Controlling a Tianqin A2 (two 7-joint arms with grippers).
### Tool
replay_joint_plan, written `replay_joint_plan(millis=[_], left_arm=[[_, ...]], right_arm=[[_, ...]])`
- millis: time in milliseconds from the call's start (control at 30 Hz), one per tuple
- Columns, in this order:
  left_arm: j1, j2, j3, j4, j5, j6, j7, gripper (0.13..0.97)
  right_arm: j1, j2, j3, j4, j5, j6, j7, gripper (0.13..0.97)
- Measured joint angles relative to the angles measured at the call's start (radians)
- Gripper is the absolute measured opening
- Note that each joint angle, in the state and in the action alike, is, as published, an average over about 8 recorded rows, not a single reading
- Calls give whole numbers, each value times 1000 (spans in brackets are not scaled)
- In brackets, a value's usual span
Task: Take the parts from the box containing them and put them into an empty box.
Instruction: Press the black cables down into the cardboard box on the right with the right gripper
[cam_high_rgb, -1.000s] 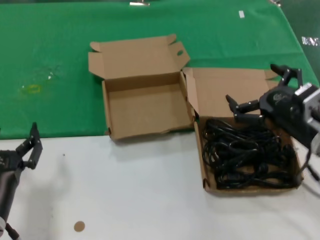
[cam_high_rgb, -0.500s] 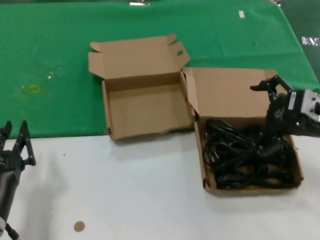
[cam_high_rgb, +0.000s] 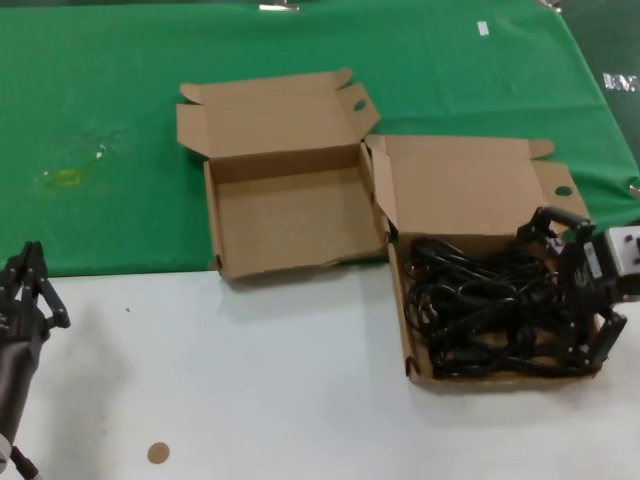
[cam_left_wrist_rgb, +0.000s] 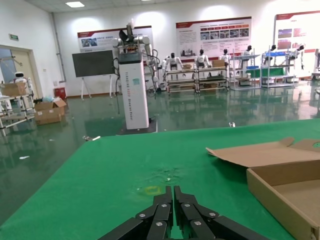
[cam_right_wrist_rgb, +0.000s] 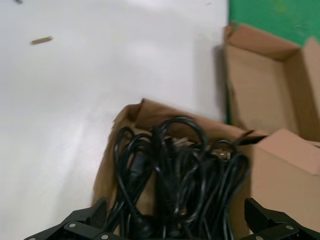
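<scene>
Now the parts (cam_high_rgb: 490, 310) lie tangled in the box containing them (cam_high_rgb: 460, 190), at the table's (cam_high_rgb: 300, 390) right edge; the right gripper (cam_high_rgb: 578, 300) stands spread wide over their right side. Beside it the empty box (cam_high_rgb: 290, 215) lies open; the left gripper (cam_high_rgb: 30, 290), fingers together, waits at the left edge.

glossy floor (cam_left_wrist_rgb: 65, 135), white walls (cam_left_wrist_rgb: 65, 30), poster boards (cam_left_wrist_rgb: 212, 37).

Smaller brown cardboard mailer box (cam_high_rgb: 290, 215) sits left of and touching larger squarish brown cardboard box (cam_high_rgb: 470, 190); tangled black rubber power cords (cam_high_rgb: 480, 305) lie inside larger box; both straddle green cloth (cam_high_rgb: 100, 120), white tabletop (cam_high_rgb: 250, 390) nearer
</scene>
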Motion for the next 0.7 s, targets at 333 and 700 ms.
replay_joint_plan(millis=[333,700], left_arm=[[0,0,0,0,0,0,0,154],[0,0,0,0,0,0,-1,152]], right_arm=[[52,-63,-39,-78,-73,-44,-61,954],[72,-114,-49,-140,-112,-34,-87,899]])
